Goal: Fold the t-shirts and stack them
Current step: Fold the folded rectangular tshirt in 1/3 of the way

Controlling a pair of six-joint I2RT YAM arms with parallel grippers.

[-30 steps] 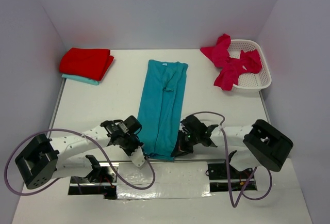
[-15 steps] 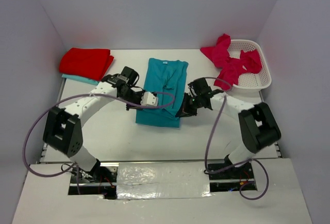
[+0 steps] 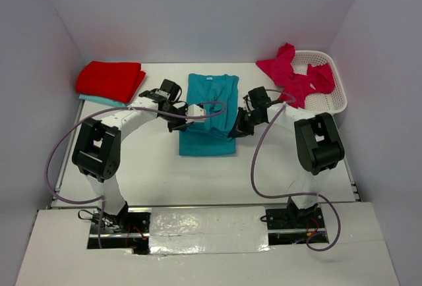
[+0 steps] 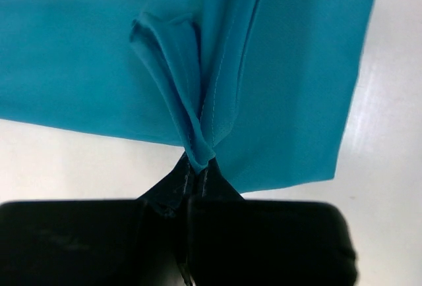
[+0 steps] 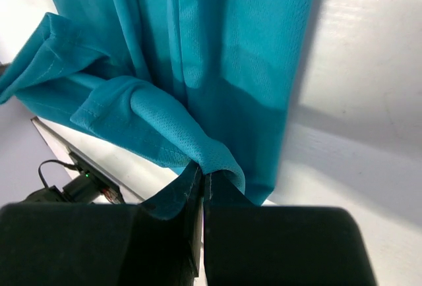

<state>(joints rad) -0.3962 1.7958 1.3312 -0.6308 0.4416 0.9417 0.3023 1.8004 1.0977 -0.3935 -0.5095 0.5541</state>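
Observation:
A teal t-shirt [image 3: 208, 114] lies mid-table, folded into a long strip with its near end doubled over towards the collar. My left gripper [image 3: 182, 122] is shut on the shirt's left hem corner [image 4: 198, 151]. My right gripper [image 3: 235, 130] is shut on the right hem corner [image 5: 211, 161]. Both pinch the cloth between closed fingertips and hold the lifted edge over the shirt's middle. A folded red t-shirt [image 3: 109, 80] rests on a folded teal one [image 3: 104, 101] at the back left. Crumpled magenta t-shirts [image 3: 293, 83] spill from the basket.
A white mesh basket [image 3: 328, 101] stands at the back right, against the right wall. The two arms stretch forward from their bases across the table, with purple cables [image 3: 260, 161] looping beside them. Walls close in on the left, back and right.
Both grippers have carried the teal shirt's near hem from the table's front edge up towards the collar, folding over the strip's near part. The arms have stretched out far forward.

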